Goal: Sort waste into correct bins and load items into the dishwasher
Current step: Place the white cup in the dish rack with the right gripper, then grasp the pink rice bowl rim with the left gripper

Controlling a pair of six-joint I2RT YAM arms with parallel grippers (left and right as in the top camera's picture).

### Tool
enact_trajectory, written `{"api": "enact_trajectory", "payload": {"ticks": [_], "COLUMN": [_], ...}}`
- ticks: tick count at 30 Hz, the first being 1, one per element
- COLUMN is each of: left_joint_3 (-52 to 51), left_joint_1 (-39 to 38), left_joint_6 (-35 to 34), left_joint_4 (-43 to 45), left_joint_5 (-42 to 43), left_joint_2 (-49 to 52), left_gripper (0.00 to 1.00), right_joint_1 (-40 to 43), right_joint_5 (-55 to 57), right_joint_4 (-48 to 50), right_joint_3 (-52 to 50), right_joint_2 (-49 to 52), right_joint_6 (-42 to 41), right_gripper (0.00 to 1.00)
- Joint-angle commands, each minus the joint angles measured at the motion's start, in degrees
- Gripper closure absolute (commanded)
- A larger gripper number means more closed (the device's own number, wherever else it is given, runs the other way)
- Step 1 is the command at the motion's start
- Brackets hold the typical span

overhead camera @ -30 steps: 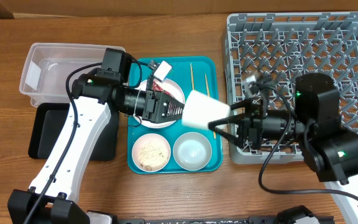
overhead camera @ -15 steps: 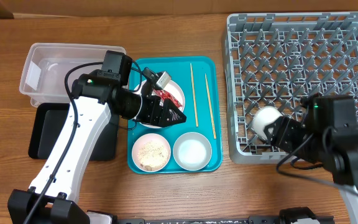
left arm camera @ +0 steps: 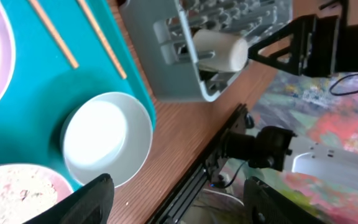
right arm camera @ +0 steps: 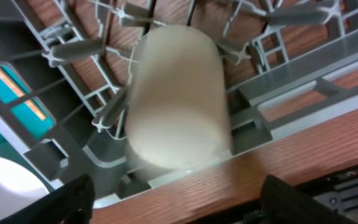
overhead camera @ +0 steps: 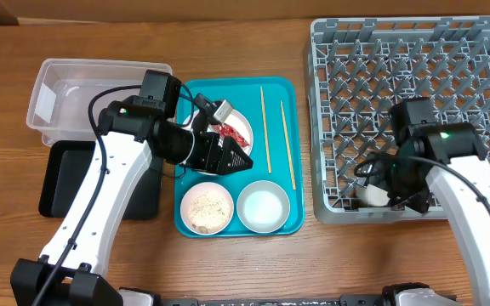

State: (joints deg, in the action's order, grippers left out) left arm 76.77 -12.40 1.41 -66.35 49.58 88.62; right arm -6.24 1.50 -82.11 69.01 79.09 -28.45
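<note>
- Right wrist view: cup (right arm camera: pixel 178 99) lies on its side, frame centre, inside the dish rack (right arm camera: pixel 303 74) by its edge; right gripper (right arm camera: pixel 180 196) fingers spread clear of it.
- Retreat straight upward (pegs crowd close), avoiding any nudge.

No lettering, number or brand mark can be read in any view. A pale sticker (overhead camera: pixel 47 102) sits at about nine o'clock inside the clear tub (overhead camera: pixel 100 64), too small to show print. The crumpled foil wrapper (overhead camera: pixel 235 132) shows no legible marking either.
</note>
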Motion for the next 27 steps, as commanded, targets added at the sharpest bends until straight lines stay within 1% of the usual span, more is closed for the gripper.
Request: {"api": "enact_trajectory", "payload": {"ticks": [1, 3, 5, 6, 7, 9, 11, 14, 16, 20, 21, 23, 25, 27], "left_joint_3": [0.5, 0.5, 0.48, 0.31, 0.17, -0.37, -1.7, -5.33, -8.22, -15.02, -16.28, -18.64, -20.22, -20.94], "left_joint_1": [-0.44, -0.83, -2.03, -3.3, -4.28, -7.23, -10.78, -15.43, -17.14, -17.62, -17.51, -17.4, -17.35, -17.35], "left_joint_6": [-1.25, -3.48, -8.04, -11.21, -12.83, -18.08, -26.27, -35.15, -39.63, -49.35, -50.25, -50.51, -50.53, -50.86], "left_joint_4": [-0.79, -0.96, -1.36, -1.31, -1.29, -1.27, -1.14, 1.79, 4.42, 9.68, 11.34, 16.15, 20.26, 22.18], "left_joint_5": [-5.33, -8.55, -13.16, -17.25, -20.48, -30.51, -40.57, -49.72, -52.09, -51.41, -50.9, -48.85, -46.84, -45.9], "left_joint_2": [-0.79, -0.79, -0.79, -0.79, -0.79, -0.79, -0.79, -0.76, -0.72, -0.5, -0.5, -0.42, -0.2, 0.2], "left_gripper": [0.32, 0.34, 0.38, 0.39, 0.39, 0.39, 0.4, 0.39, 0.36, 0.37, 0.38, 0.46, 0.49, 0.5], "right_joint_1": [0.22, 0.22, 0.2, 0.2, 0.2, 0.2, 0.2, 0.2, 0.2, 0.2, 0.2, 0.2, 0.2, 0.2], "right_joint_5": [-0.59, -1.27, -3.08, -4.7, -6.19, -10.01, -12.9, -14.05, -14.05, -14.05, -14.03, -14.05, -14.08, -14.08], "right_joint_4": [1.36, 2.23, 3.69, 4.94, 6.23, 9.81, 12.76, 14.75, 14.51, 12.33, 11.58, 10.36, 9.62, 9.25], "right_joint_3": [1.88, 3.3, 5.51, 6.56, 7.26, 7.93, 7.93, 7.93, 7.93, 7.93, 7.93, 7.87, 7.87, 7.87], "right_joint_2": [-1.95, -3.98, -7.1, -8.92, -10.58, -14.45, -17.73, -21.62, -23.06, -23.69, -23.69, -23.23, -22.71, -22.1], "right_joint_6": [-0.33, -0.28, 0.07, 0.63, 1.27, 1.86, 1.88, 1.88, 1.97, 3.41, 3.58, 4.57, 4.7, 4.7], "right_gripper": [0.07, 0.06, 0.06, 0.06, 0.06, 0.06, 0.04, 0.01, 0.0, 0.0, 0.0, 0.0, 0.0, 0.0]}}
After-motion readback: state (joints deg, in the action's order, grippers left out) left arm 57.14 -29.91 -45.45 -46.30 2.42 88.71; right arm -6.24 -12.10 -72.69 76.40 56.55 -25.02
